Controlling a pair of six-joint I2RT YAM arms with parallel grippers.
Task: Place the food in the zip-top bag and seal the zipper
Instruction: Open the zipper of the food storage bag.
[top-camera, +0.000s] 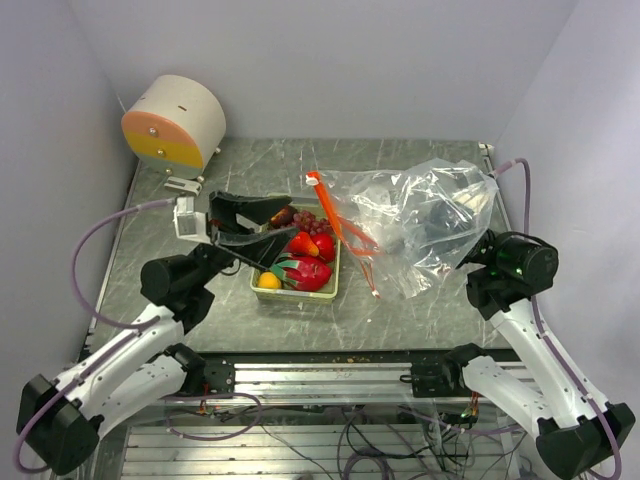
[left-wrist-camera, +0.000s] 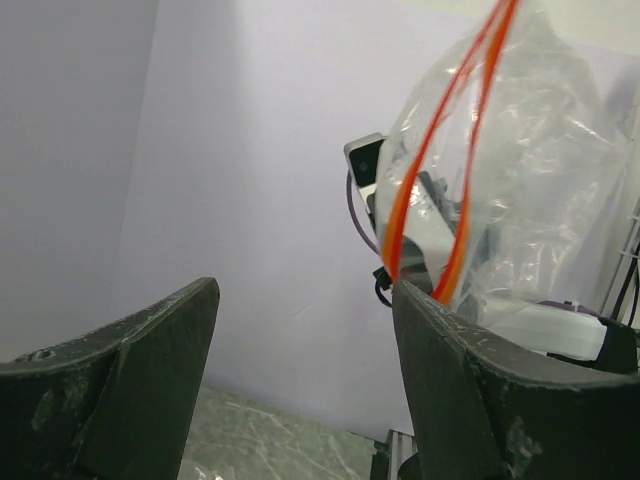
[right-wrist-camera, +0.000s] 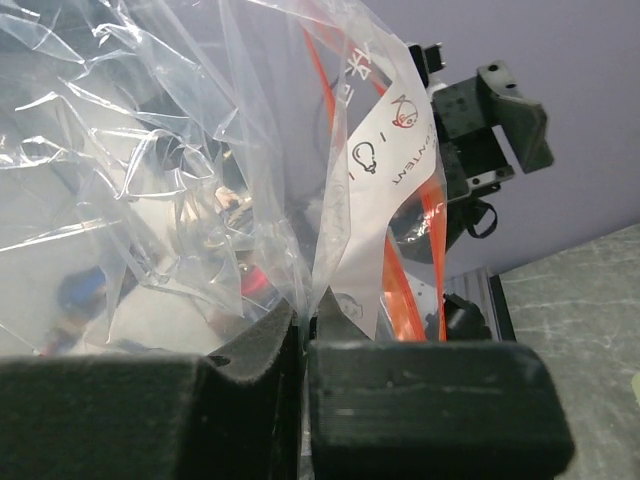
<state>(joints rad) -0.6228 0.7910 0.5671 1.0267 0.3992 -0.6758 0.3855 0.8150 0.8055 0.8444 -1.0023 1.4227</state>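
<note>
A pale green tray (top-camera: 296, 296) in the middle of the table holds the food: a pink-red dragon fruit (top-camera: 308, 272), an orange (top-camera: 268, 281), a red fruit (top-camera: 312, 245) and purple grapes (top-camera: 306, 220). My left gripper (top-camera: 272, 230) hovers open over the tray's left end, and the left wrist view shows nothing between its fingers (left-wrist-camera: 140, 370). To the right of the tray the clear zip-top bag (top-camera: 425, 215) is held up in the air, its orange zipper (top-camera: 335, 222) facing the tray. A dark shape shows through the film. My right gripper (right-wrist-camera: 305, 325) is shut on a fold of the bag's film at the bag's right side.
A round cream drum with a pink and yellow face (top-camera: 175, 122) stands at the back left corner. Pale walls close in the table on three sides. A metal rail (top-camera: 330, 378) runs along the near edge between the arm bases.
</note>
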